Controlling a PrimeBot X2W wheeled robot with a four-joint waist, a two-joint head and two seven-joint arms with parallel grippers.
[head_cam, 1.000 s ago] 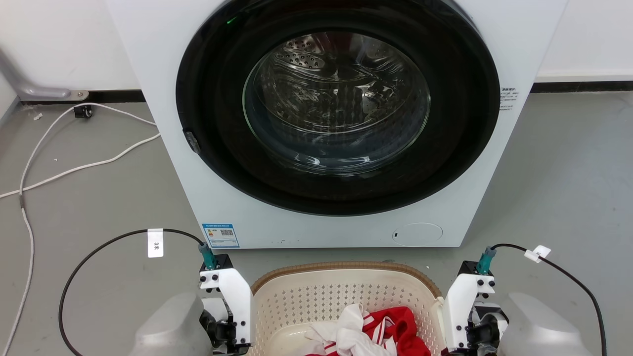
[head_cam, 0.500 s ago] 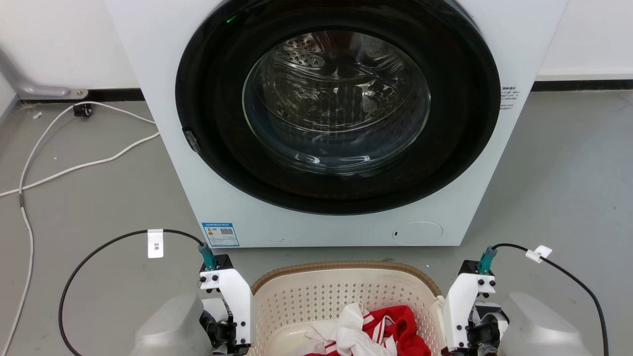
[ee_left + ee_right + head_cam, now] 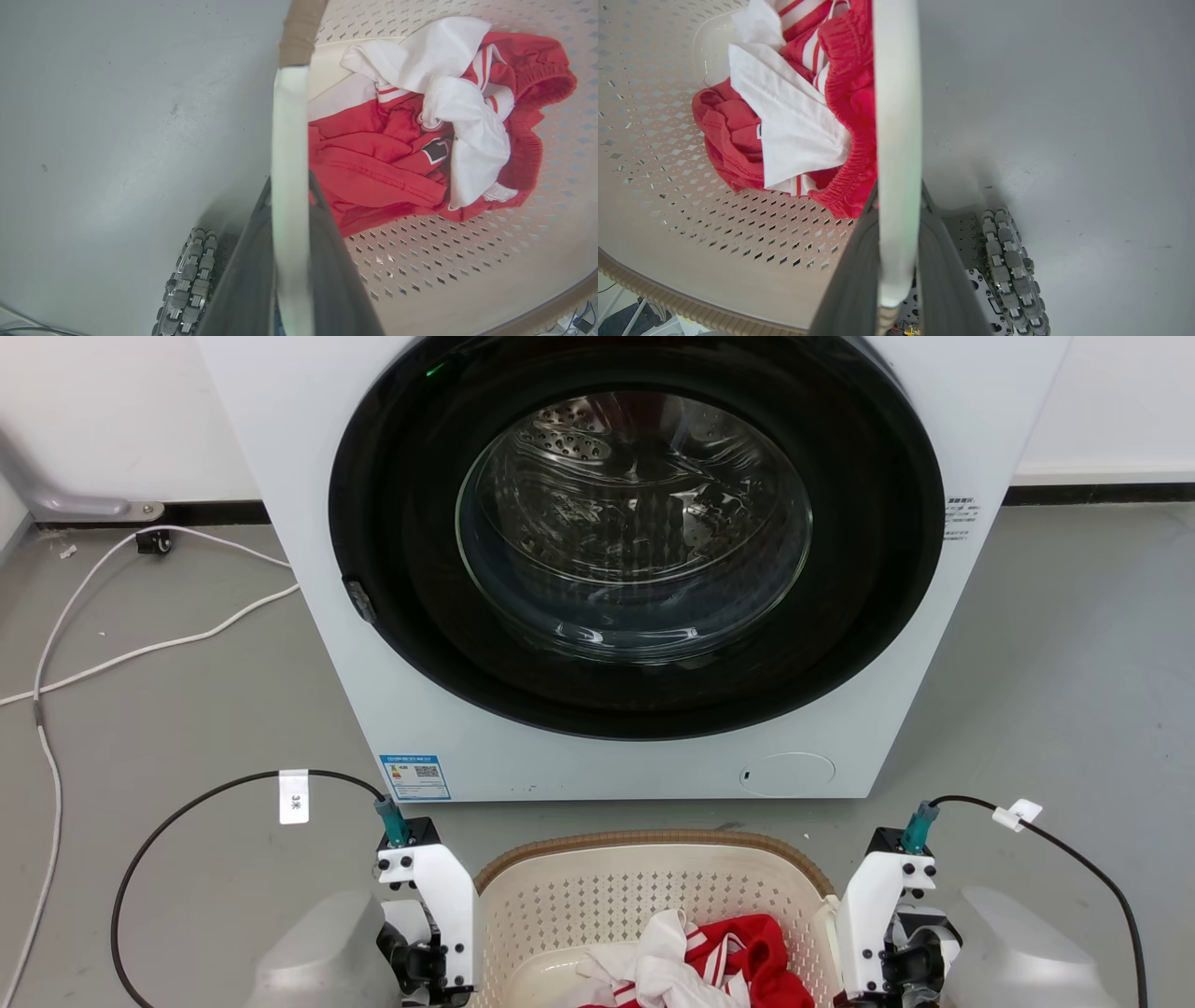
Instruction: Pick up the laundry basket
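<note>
I had the basket [image 3: 653, 840] directly in front of me, between my two arms and just short of the washer [image 3: 579, 770], with red and white clothes [image 3: 397, 154] heaped inside. My left gripper [image 3: 289, 186] was narrowed onto the left handle [image 3: 289, 116], one dark finger on either side of the white strip. My right gripper [image 3: 899, 191] had the right handle [image 3: 896, 93] pinched the same way. I could not tell whether the base had left the floor [image 3: 187, 709].

I judged the step to be the lift, and that doing it well depended on matching the arms. Both wrists needed to rise at the same rate, or the basket would tip and the clothes would slide to the low side. The handles were thin, smooth plastic and held only by the fingers near their tips. So I wanted firm, steady pressure and no twist at either wrist, which could have levered a strip out of the grip.

A straight vertical pull seemed best. Any forward swing risked knocking the rim against the washer, while drawing back would have brought the basket over my own wheels [image 3: 1008, 261]. The load looked light, so a slow start was enough.
</note>
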